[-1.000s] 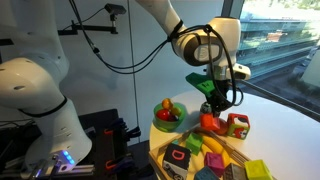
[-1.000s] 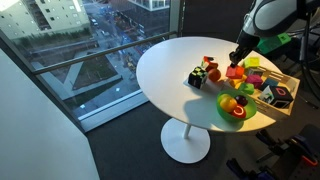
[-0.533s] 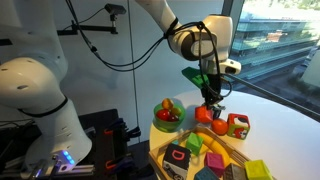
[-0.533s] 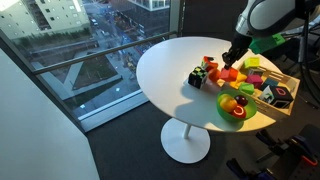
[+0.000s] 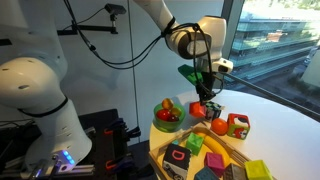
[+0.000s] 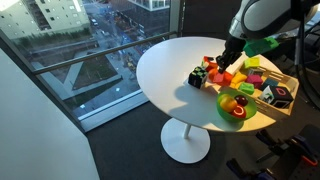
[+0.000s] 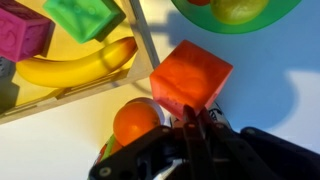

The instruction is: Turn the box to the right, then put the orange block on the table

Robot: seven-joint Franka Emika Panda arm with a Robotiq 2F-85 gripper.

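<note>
Block: the orange block (image 7: 190, 72) is a smooth matte cube with rounded corners, held in the jaws above the table (image 6: 165, 62), just right of the box (image 7: 143, 45).
Claw: the dark gripper (image 7: 200, 128) is at the block's near edge and grips it.
Wrist view: thin wooden box wall, curved yellow banana (image 7: 80, 65).
Exterior view: the table's round white top, a black-and-white cube (image 6: 197, 78).

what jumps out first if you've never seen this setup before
The bright orange block dominates the wrist view, right at the tips of the jaws, with an orange ball beside it. In an exterior view the round white table stands by a large window, with the box of coloured pieces and a green bowl of fruit crowded along one side.
</note>
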